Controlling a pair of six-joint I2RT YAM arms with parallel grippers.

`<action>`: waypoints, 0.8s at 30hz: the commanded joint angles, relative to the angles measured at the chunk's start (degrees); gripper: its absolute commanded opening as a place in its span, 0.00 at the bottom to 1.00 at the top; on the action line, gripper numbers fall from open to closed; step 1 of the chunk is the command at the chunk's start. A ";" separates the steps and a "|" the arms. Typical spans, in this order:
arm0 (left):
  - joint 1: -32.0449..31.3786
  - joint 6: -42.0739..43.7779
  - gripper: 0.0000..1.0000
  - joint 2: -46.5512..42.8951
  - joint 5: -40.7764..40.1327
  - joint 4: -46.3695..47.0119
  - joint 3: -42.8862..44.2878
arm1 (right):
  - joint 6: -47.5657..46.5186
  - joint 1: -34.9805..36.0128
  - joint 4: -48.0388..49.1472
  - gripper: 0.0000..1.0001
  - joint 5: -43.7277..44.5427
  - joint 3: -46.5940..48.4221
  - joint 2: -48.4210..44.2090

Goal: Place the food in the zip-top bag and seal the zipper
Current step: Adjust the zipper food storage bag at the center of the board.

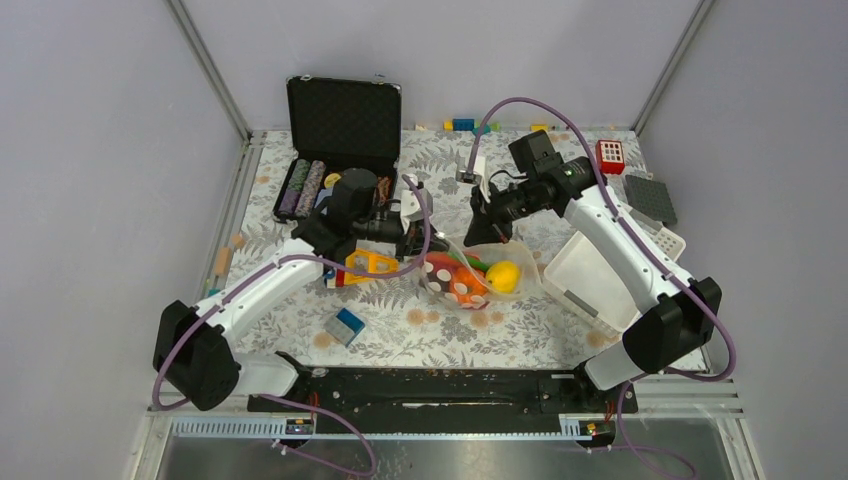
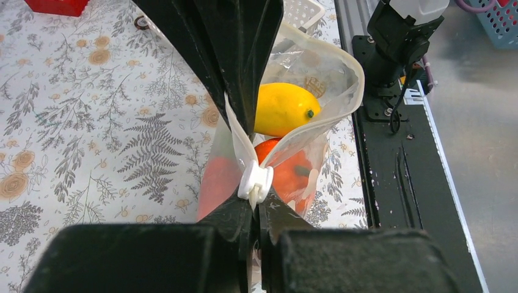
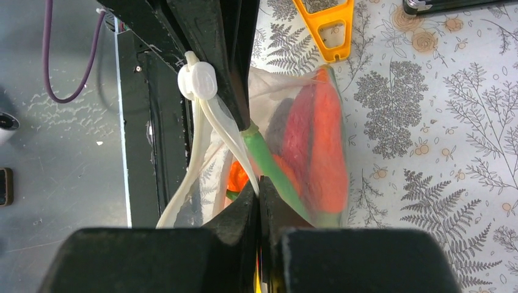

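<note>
The dotted zip-top bag (image 1: 478, 278) lies mid-surface, mouth gaping, holding a yellow lemon (image 2: 282, 108), red-orange pieces (image 2: 294, 177) and a green pod (image 3: 272, 168). Both pairs of fingers are clamped on its zipper (image 2: 239, 137): the left gripper (image 2: 255, 206) at the white slider (image 2: 255, 182), the right gripper (image 3: 259, 186) just beside it.

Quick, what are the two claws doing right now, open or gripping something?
Left claw: closed, pinching the zip-top bag at its edge.
Right claw: closed, pinching the same bag's edge.

Left tool (image 2: 256, 204) tight on zipper (image 2: 241, 143)
</note>
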 commanded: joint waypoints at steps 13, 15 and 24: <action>1.14 -22.90 0.00 -5.12 -3.08 14.16 -5.48 | 12.05 -0.26 14.40 0.91 -0.91 -5.67 -10.48; 1.17 -23.32 0.00 -4.90 -3.13 14.12 -5.36 | 13.78 -0.05 18.39 0.96 -3.95 -7.90 -13.34; 1.12 -23.11 0.00 -5.25 -0.53 14.08 -5.70 | 13.60 10.40 32.59 0.95 7.75 -13.73 -17.54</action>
